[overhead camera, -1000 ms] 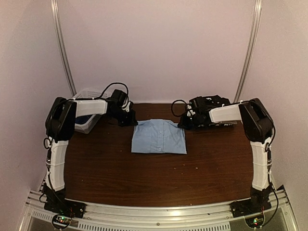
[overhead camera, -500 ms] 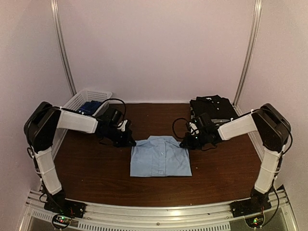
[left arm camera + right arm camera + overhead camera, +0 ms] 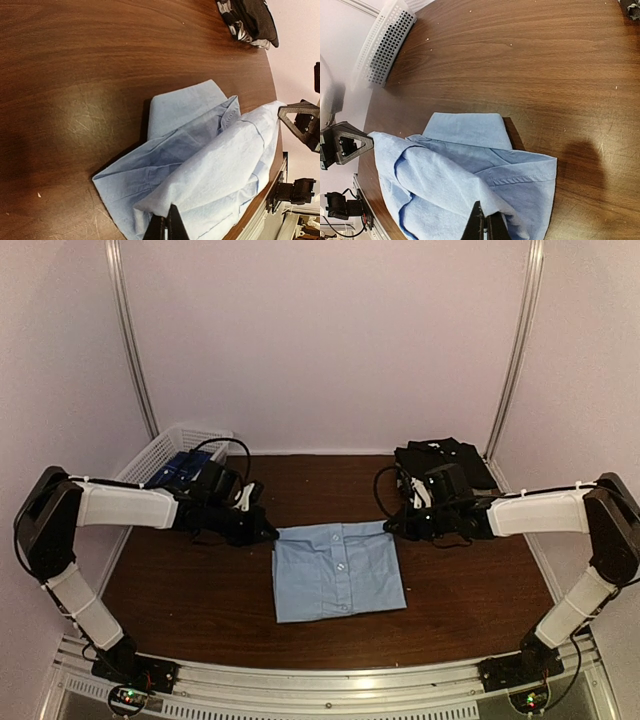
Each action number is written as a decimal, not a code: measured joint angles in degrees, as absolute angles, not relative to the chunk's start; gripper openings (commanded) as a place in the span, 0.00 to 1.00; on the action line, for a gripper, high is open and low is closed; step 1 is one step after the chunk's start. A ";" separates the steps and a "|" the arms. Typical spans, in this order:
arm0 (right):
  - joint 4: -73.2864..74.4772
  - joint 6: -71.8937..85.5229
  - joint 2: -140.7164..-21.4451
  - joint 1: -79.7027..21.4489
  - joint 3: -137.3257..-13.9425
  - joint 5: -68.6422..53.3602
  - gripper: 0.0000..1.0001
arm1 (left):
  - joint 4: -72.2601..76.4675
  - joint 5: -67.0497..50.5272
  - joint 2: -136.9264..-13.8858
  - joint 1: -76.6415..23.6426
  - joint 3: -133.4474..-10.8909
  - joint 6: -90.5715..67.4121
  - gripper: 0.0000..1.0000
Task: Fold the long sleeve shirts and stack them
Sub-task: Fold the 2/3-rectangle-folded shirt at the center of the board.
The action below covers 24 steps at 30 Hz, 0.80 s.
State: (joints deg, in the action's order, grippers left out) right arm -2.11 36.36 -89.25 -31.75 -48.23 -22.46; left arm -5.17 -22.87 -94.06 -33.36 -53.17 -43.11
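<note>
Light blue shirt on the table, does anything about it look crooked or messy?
Slightly. The folded light blue shirt lies a little askew on the table: its near edge slants against the table's front. Its far corners are lifted and bunched, pinched in both arms' shut jaws. Nothing looks torn or spilled.

The light blue shirt [image 3: 338,570] is matt, creased cloth; the table [image 3: 200,590] under it is dark glossy wood, finely scratched; left of the shirt, the basket [image 3: 150,458] is white perforated plastic.

A robotics lab booth, this. Plain pale walls [image 3: 320,350] enclose a wooden table [image 3: 200,610]; robot arms [image 3: 120,506] stand on an aluminium rail [image 3: 330,685].
</note>
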 measured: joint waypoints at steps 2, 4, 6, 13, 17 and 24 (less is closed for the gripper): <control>-2.02 36.29 -90.50 -31.44 -48.90 -22.09 0.00 | -5.39 -22.59 -94.96 -33.26 -54.19 -43.09 0.00; -1.96 36.14 -92.31 -30.81 -50.04 -22.02 0.00 | -5.65 -22.37 -96.20 -32.88 -55.90 -43.13 0.00; -1.96 35.97 -94.19 -30.28 -51.55 -22.04 0.00 | -5.65 -22.13 -96.79 -32.51 -56.82 -43.24 0.00; -1.80 35.20 -97.41 -29.69 -55.96 -21.93 0.25 | -6.20 -20.43 -96.68 -31.97 -57.17 -43.72 0.00; -1.41 34.46 -97.86 -28.84 -57.12 -20.80 0.39 | -7.86 -17.43 -96.36 -30.98 -55.48 -44.27 0.30; 1.19 32.93 -97.84 -29.74 -58.72 -18.90 0.42 | -10.44 -12.23 -96.16 -28.49 -52.66 -45.08 0.70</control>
State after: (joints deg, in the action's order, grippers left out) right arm 1.19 32.93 -97.84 -29.74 -58.72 -18.90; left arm -10.44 -12.23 -96.16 -28.49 -52.66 -45.08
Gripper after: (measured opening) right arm 0.421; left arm 0.645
